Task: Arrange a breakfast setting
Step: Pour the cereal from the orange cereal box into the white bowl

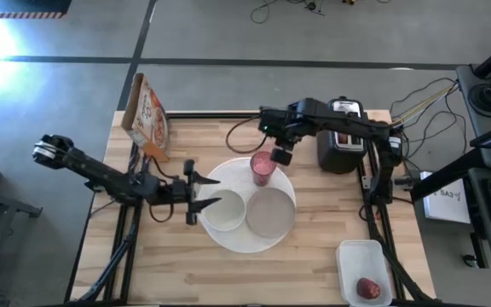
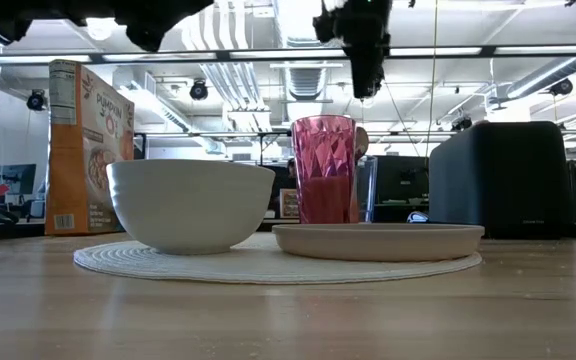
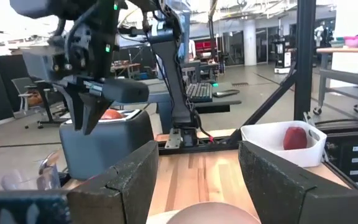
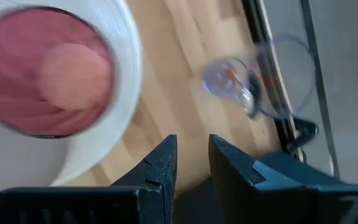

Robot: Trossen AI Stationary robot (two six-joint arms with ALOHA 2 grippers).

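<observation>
The pink tumbler (image 1: pixel 262 168) stands at twelve o'clock on the large round white plate (image 1: pixel 220 232), clear of the narrowly parted, empty right hand (image 1: pixel 280 156); the left hand (image 1: pixel 198 195), half-open and empty, waits at nine o'clock.

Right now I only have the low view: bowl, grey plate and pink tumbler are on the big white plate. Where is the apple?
Observer: The red apple lies in a white container at the table corner that shows bottom right in the high view, off the large round white plate.
Operator: Is that end effector straight over the tumbler?
Observer: No. The right end effector hangs beside the pink tumbler, on the side of the toaster.
Operator: And the left arm?
Observer: The left end effector is at the plate's left rim beside the small white bowl, open and empty.
</observation>
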